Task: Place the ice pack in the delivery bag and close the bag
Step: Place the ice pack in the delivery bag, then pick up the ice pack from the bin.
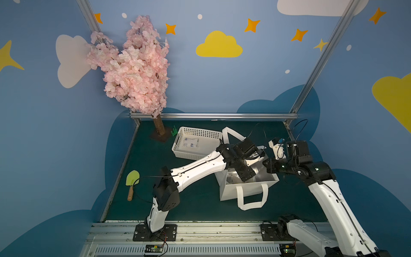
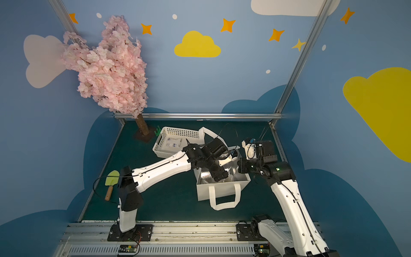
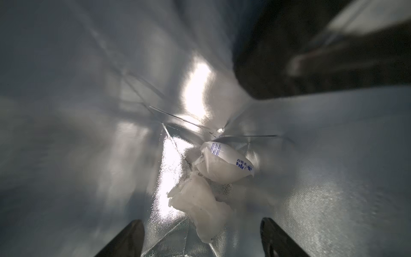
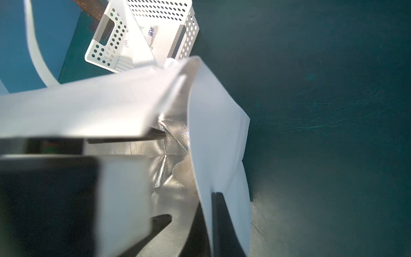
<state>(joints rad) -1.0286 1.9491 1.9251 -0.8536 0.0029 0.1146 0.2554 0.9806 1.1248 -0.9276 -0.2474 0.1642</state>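
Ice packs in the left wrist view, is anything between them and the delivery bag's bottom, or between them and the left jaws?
Nothing visible. The ice packs already lie on the foil bottom of the delivery bag, and the jaws of the left gripper stand open over them with no object between.

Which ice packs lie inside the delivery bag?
The two ice packs on the foil lining, beneath the open left gripper; the other ice pack lies flat in the perforated basket.

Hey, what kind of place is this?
Probably a staged robot test cell, dressed like a playroom: blue walls with a painted yellow cloud, an artificial pink blossom tree, and a left arm and right arm bolted to an aluminium rail.
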